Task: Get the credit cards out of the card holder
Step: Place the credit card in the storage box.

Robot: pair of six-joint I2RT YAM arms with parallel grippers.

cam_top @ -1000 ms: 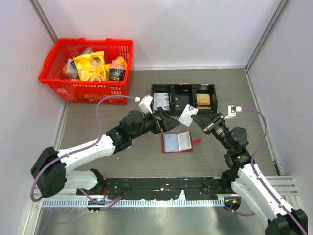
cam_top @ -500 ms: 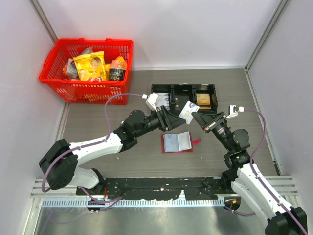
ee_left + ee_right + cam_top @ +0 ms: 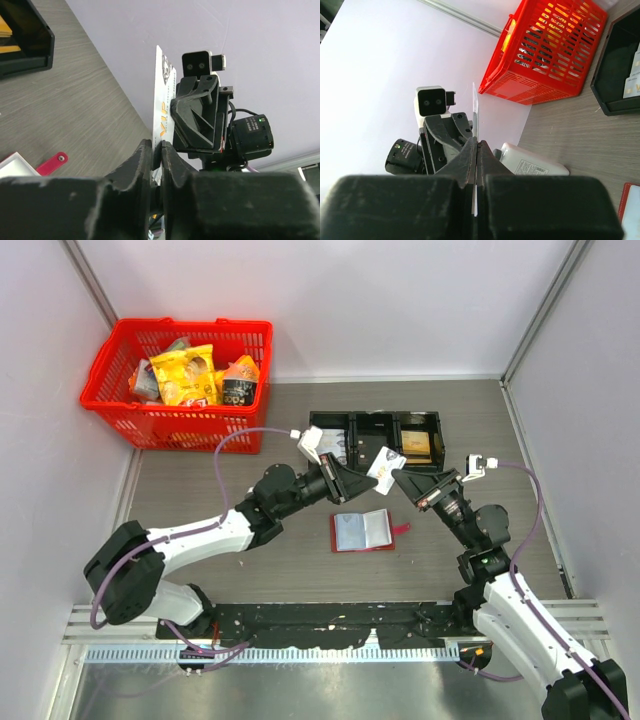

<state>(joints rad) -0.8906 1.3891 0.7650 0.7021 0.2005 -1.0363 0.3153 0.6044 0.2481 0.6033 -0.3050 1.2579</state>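
A whitish credit card (image 3: 385,466) with orange print hangs in the air above the table, between both grippers. My left gripper (image 3: 366,478) is shut on its left edge and my right gripper (image 3: 399,479) is shut on its right edge. In the left wrist view the credit card (image 3: 163,95) rises upright from my left gripper (image 3: 157,148), with the right gripper's black body just behind it. The right wrist view shows the credit card (image 3: 474,112) edge-on in my right gripper (image 3: 476,143). The red card holder (image 3: 363,531) lies spread open on the table below, with its red tab (image 3: 402,529) at the right.
A black three-compartment tray (image 3: 375,421) with cards in it stands just behind the grippers. A red basket (image 3: 180,370) of snack packs sits at the back left. Grey walls close in the table on three sides.
My left gripper came in from the left and closed its jaws on the card that the right gripper holds. The right gripper and the card holder have stayed in place.
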